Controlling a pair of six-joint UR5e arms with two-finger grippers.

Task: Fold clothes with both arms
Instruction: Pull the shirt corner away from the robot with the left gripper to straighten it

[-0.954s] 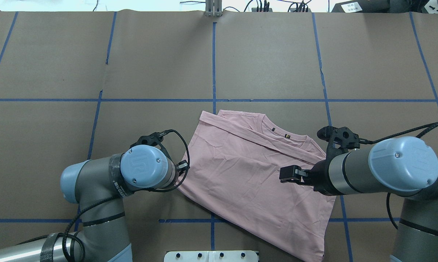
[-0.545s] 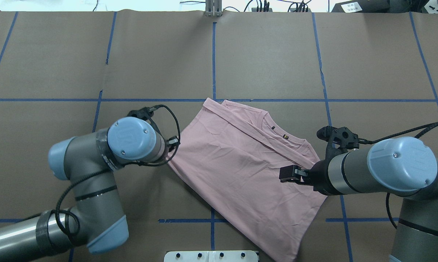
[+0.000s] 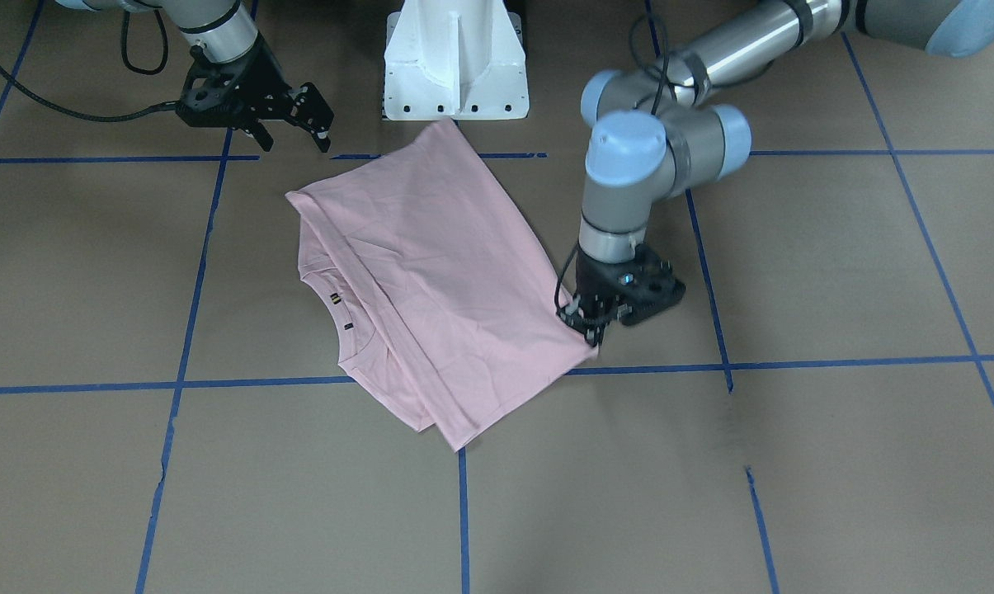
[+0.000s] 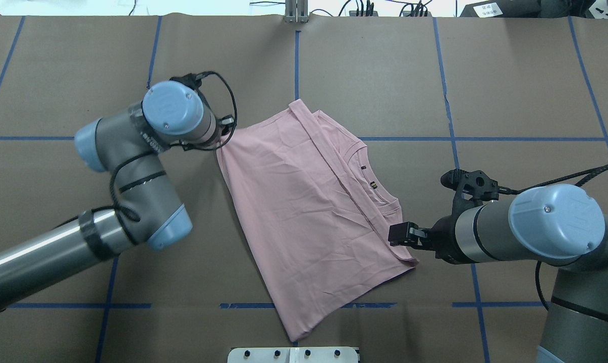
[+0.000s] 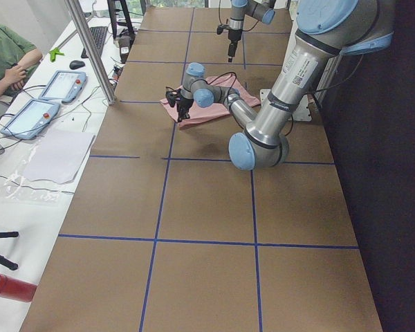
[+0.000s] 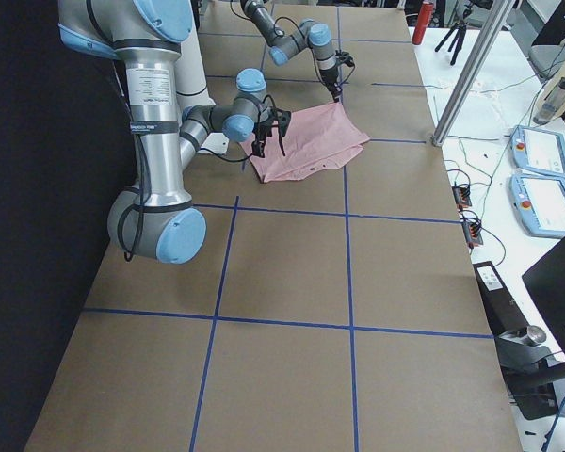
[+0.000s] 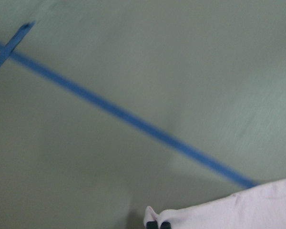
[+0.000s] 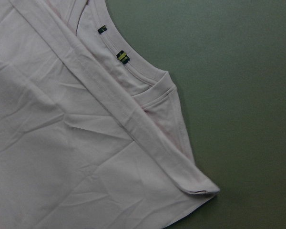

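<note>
The pale pink T-shirt (image 4: 309, 212) lies folded on the brown table, its collar and neck labels (image 8: 121, 57) facing up. My left gripper (image 3: 589, 328) is shut on the shirt's far left corner, low at the table. In the left wrist view the fingertips (image 7: 157, 224) pinch that corner of the shirt (image 7: 238, 210). In the overhead view the left wrist hides the left gripper (image 4: 224, 132). My right gripper (image 3: 296, 145) is open and empty, hovering just off the shirt's edge near the collar side, and shows in the overhead view (image 4: 397, 236) too.
The white pedestal base (image 3: 455, 66) stands at the near table edge, close to the shirt's hem. Blue tape lines (image 4: 296, 75) grid the brown paper. A metal post (image 5: 90, 48) and tablets (image 5: 48, 90) sit at the operators' side.
My left gripper has pulled the shirt's corner away from the robot's base, and the shirt has turned and slid with it. The right arm has barely moved.
</note>
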